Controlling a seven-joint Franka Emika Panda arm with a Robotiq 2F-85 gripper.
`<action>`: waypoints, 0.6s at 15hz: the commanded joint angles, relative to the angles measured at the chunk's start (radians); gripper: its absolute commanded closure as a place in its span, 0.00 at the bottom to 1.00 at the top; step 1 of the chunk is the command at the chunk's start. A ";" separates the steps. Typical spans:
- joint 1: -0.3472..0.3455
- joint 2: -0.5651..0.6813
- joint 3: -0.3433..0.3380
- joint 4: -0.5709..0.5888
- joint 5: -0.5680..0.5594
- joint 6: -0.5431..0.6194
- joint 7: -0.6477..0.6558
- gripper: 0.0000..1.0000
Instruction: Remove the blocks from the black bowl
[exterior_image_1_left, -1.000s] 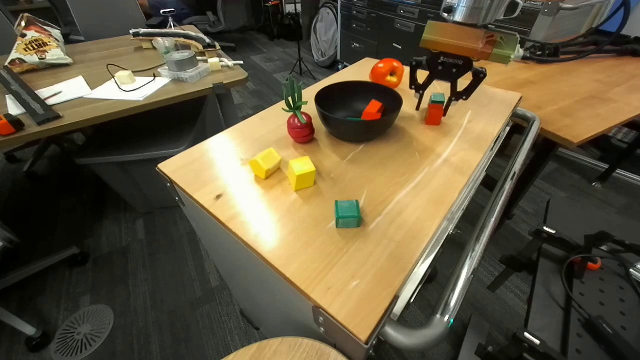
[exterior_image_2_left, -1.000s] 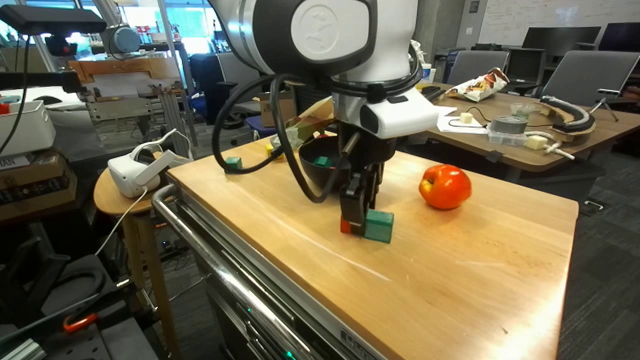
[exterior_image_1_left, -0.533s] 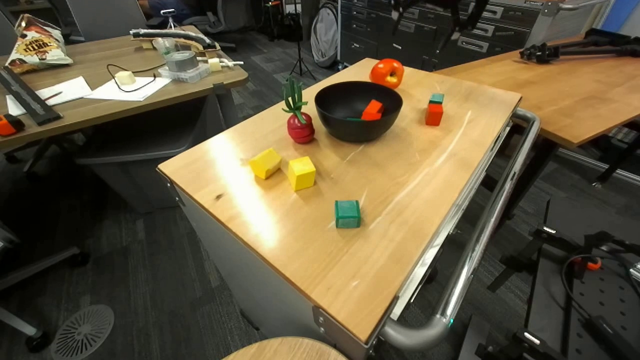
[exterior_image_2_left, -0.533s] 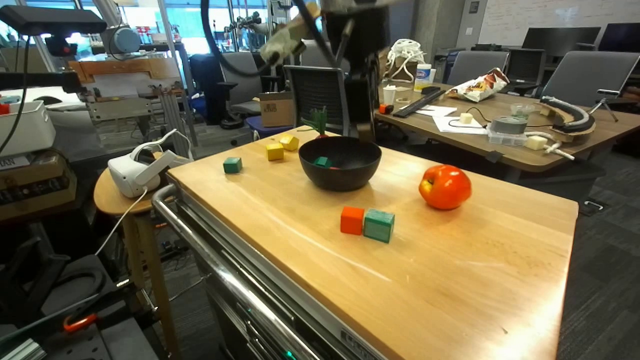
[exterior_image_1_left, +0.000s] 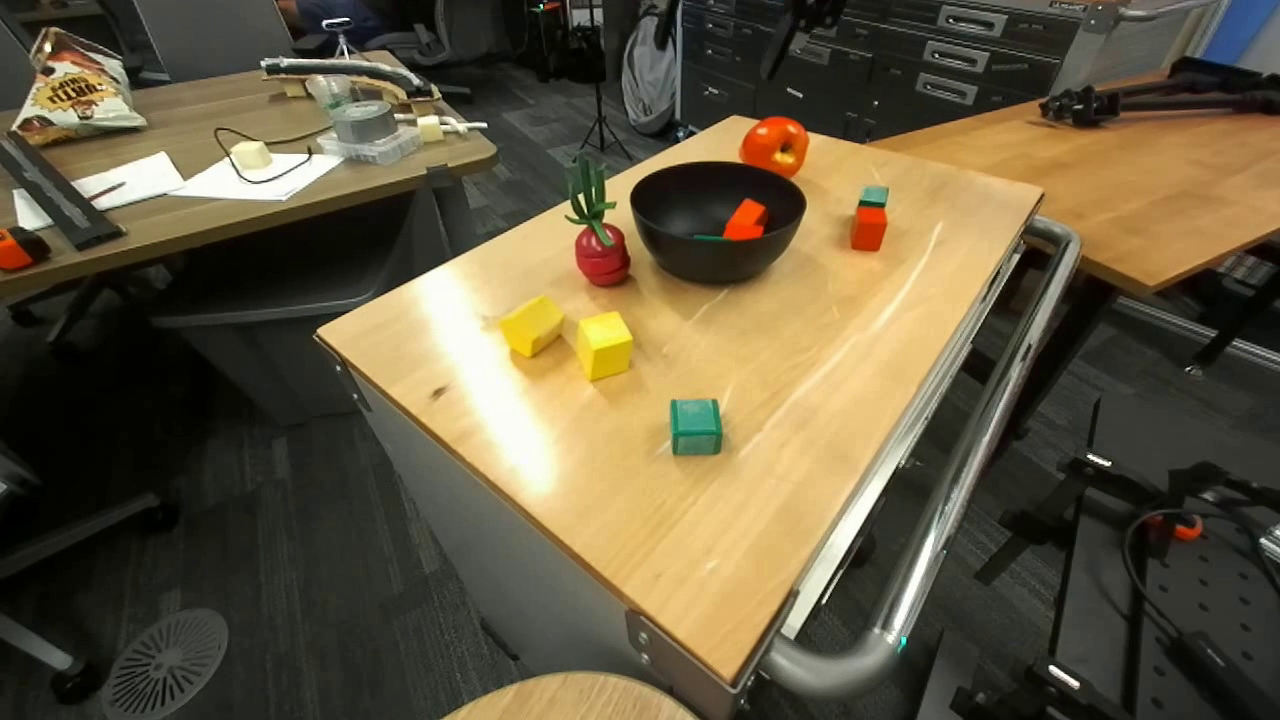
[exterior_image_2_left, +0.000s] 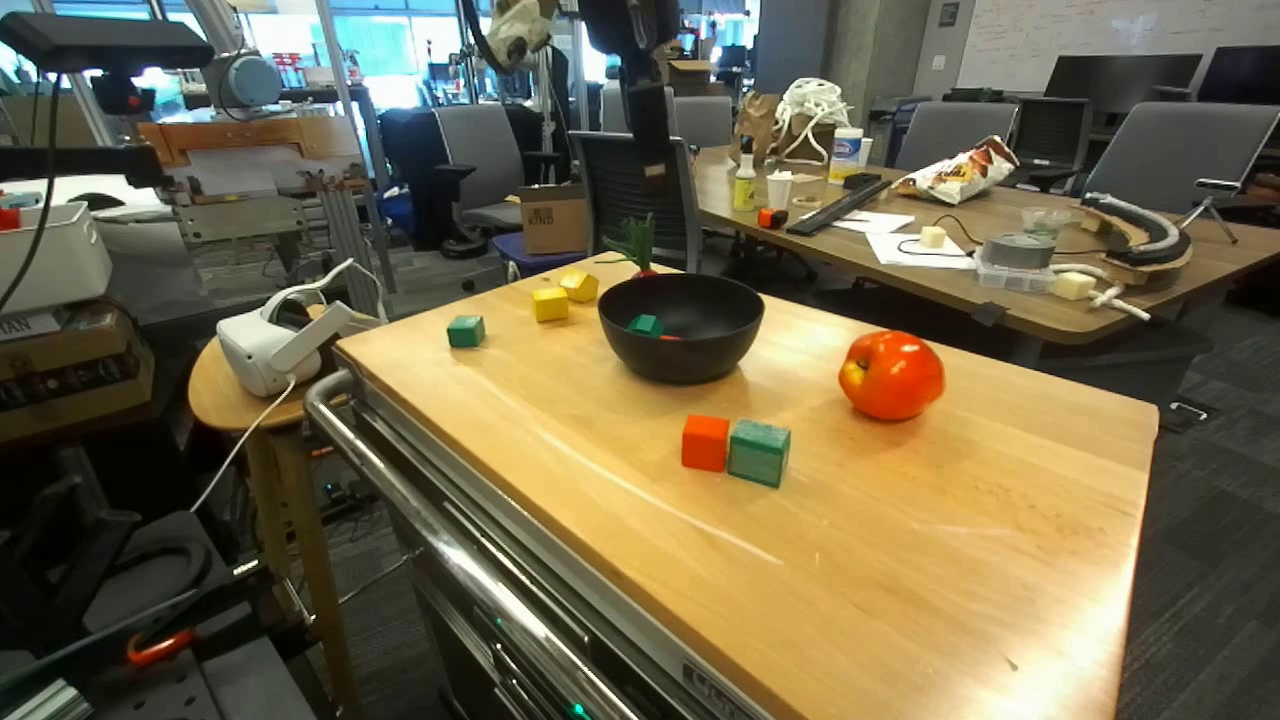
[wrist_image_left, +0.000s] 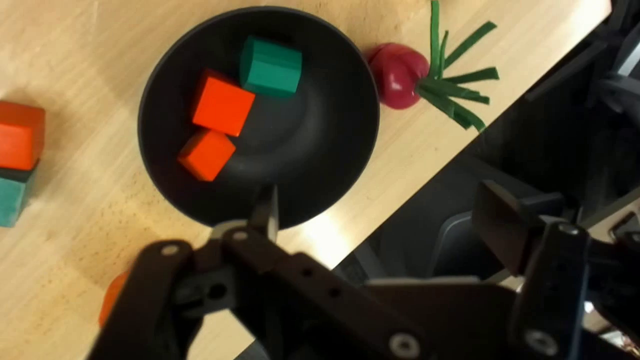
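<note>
The black bowl (wrist_image_left: 325, 120) stands on the table and holds a green block (wrist_image_left: 270, 67) and two orange-red blocks (wrist_image_left: 223, 104) (wrist_image_left: 206, 154). It shows in both exterior views (exterior_image_1_left: 715, 262) (exterior_image_2_left: 680, 362). My gripper (wrist_image_left: 384, 215) is open and empty, high above the table, with one fingertip over the bowl's edge in the wrist view. It is partly cut off at the top of an exterior view (exterior_image_1_left: 727, 38). A red block (exterior_image_2_left: 705, 443) and a green block (exterior_image_2_left: 759, 452) sit side by side outside the bowl. Two yellow blocks (exterior_image_1_left: 532, 326) (exterior_image_1_left: 604, 346) and another green block (exterior_image_1_left: 696, 427) lie on the table.
A red round vegetable with green leaves (exterior_image_1_left: 602, 254) stands against or very near the bowl. An orange-red round fruit (exterior_image_2_left: 891, 375) stands on the bowl's other side. A metal rail (exterior_image_1_left: 940, 540) runs along one table edge. A second table (exterior_image_2_left: 850, 240) holds tape, paper and a chip bag.
My gripper was low around the red block beside the green one. It has risen off the table and moved away toward the bowl, leaving both blocks standing. The other blocks and bowl look unmoved.
</note>
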 joint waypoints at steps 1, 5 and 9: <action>-0.005 0.150 -0.007 0.113 0.030 -0.064 -0.076 0.22; -0.005 0.255 -0.018 0.168 0.030 -0.121 -0.101 0.55; 0.003 0.320 -0.026 0.206 0.017 -0.150 -0.093 0.38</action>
